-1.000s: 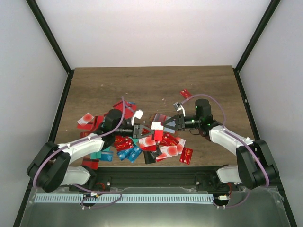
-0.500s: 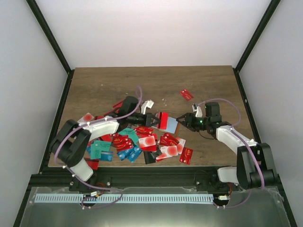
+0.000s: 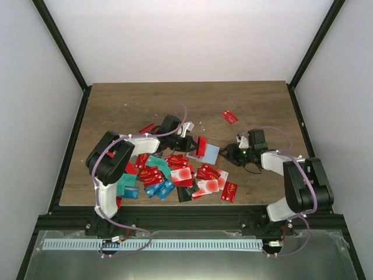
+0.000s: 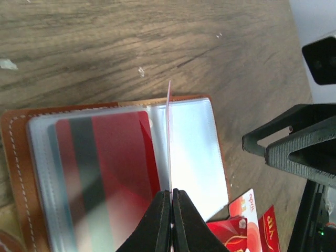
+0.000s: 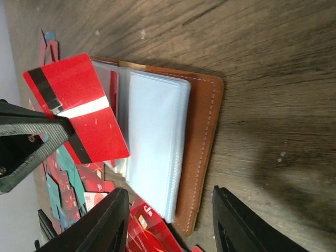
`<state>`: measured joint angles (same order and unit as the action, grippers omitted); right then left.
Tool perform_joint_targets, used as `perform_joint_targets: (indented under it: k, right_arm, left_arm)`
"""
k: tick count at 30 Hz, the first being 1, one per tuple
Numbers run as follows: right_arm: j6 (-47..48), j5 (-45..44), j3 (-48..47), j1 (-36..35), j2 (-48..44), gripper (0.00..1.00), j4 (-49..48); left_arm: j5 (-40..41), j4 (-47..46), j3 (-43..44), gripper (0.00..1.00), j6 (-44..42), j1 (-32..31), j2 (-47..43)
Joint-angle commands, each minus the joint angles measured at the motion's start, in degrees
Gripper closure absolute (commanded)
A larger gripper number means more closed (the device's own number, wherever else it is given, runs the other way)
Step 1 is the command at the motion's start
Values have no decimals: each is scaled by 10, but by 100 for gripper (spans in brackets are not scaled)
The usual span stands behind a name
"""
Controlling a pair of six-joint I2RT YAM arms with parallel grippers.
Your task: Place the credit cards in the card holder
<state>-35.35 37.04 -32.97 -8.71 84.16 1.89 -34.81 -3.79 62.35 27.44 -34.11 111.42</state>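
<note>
The left claw [image 4: 171,202] was pressed together on the upper edge of a red card [image 5: 79,107], and this card was held standing on its edge over the open card holder [image 5: 203,131]. The right claw [image 5: 169,207] was spread with nothing between its fingers. It was placed close to one end of the holder, but whether it touched the holder could not be told. The holder lay open on the table [image 3: 128,105], at the edge of the heap of loose cards [image 3: 182,174], with its pale plastic pockets [image 5: 152,136] turned up. One pocket was already filled by another red card [image 4: 105,168]. For this step to be done well, it was judged that the held card should be laid nearly flat. Its free edge should be brought to the mouth of an empty pocket and then slid in slowly along it. The holder should probably be pressed down by the right claw, because such a light thing could be pushed away, or the soft pockets could be bent by the card.
</note>
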Motion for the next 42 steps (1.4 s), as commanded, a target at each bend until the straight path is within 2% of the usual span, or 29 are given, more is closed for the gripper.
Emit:
perform_joint_targets:
  k: [1,11,28,38,42]
  right_arm:
    - [7,5,-13,5,31,55,-30]
    - [5,23,-15,5,74,58,-54]
    - [-5,37,-10,5,113,65,-84]
    - [-6,41,-14,5,127,66,-88]
    - [-6,39,-16,5,130,66,-85]
  left_arm:
    - [12,10,27,96,-20,7,19]
    - [17,19,38,96,-27,12,33]
    - [-64,-24,27,96,25,11,46]
    - [-54,-14,19,96,44,11,48]
    - [-36,18,22,96,52,11,49]
